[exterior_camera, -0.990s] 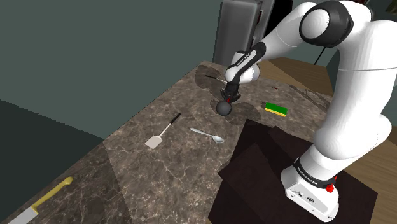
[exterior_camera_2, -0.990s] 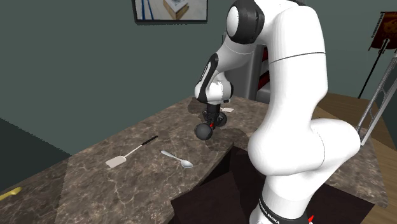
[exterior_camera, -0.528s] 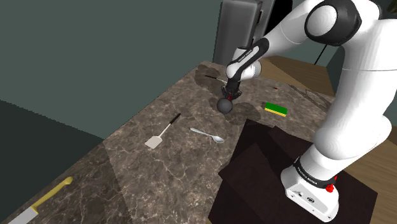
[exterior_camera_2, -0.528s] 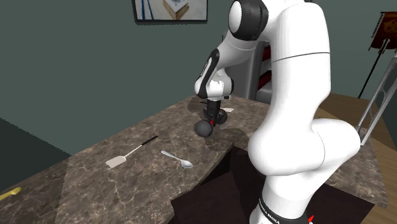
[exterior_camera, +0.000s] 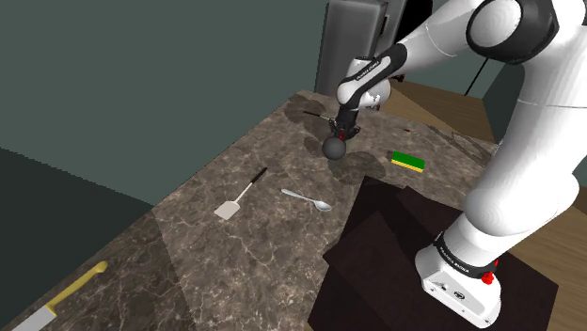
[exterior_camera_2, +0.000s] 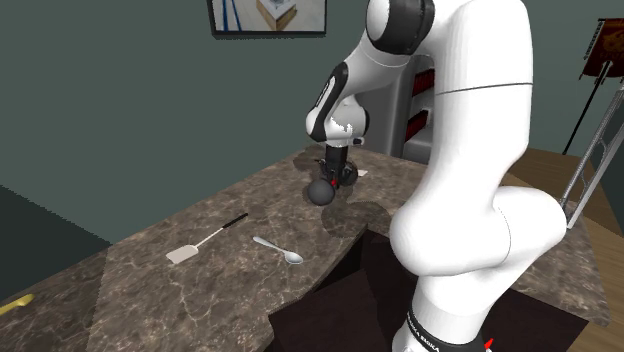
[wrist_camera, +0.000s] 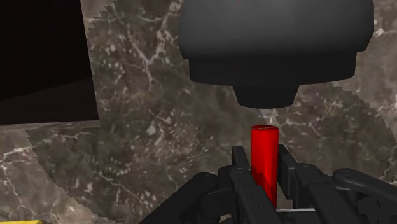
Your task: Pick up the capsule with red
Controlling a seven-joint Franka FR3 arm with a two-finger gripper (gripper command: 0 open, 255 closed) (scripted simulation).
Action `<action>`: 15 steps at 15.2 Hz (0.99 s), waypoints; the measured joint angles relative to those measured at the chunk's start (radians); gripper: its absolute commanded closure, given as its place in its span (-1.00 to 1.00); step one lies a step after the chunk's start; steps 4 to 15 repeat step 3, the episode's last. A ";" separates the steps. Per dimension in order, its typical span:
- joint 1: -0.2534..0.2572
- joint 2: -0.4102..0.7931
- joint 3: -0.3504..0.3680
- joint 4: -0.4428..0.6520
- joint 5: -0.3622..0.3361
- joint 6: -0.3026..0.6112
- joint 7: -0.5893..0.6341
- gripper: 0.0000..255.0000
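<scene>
Wrist view shows you the claw (wrist_camera: 263, 159) pinching the capsule (wrist_camera: 273, 51). Its two black fingers (wrist_camera: 240, 170) press against the red stem (wrist_camera: 263, 153) from either side. The stem stands up between them and ends just short of the dark rounded head, which hangs over veined brown stone.

In the shoulder view, look at the far end of the counter (exterior_camera: 245, 254). There the claw (exterior_camera: 340, 133) points down from the white arm (exterior_camera: 414, 52), and the capsule (exterior_camera: 333, 149) shows as a dark ball right under it. The ball looks clear of the stone, though you cannot be sure from this angle. Its shadow (exterior_camera: 365, 169) lies on the counter at about 4 o'clock from it.

Taking the capsule as the dial's centre, you have:
- a green sponge (exterior_camera: 407, 162) with a yellow edge at 3 o'clock, near
- a spoon (exterior_camera: 308, 199) at 7 o'clock, lying flat
- a spatula (exterior_camera: 235, 197) with a thin dark handle at 8 o'clock, farther out
- a knife (exterior_camera: 56, 303) with a yellow handle, also at 8 o'clock, well apart at the counter's near end

The stand (exterior_camera: 461, 277) sits at 5 o'clock.

The second exterior view gives you the same grip from the side. The claw (exterior_camera_2: 334, 172) comes straight down, and the capsule (exterior_camera_2: 320, 191) is at its tip above the stone.
</scene>
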 measured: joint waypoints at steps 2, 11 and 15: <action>0.000 -0.021 0.000 0.000 0.000 -0.021 0.000 1.00; -0.001 -0.026 0.000 0.002 0.000 -0.027 0.000 1.00; -0.001 -0.026 0.000 0.002 0.000 -0.027 0.000 1.00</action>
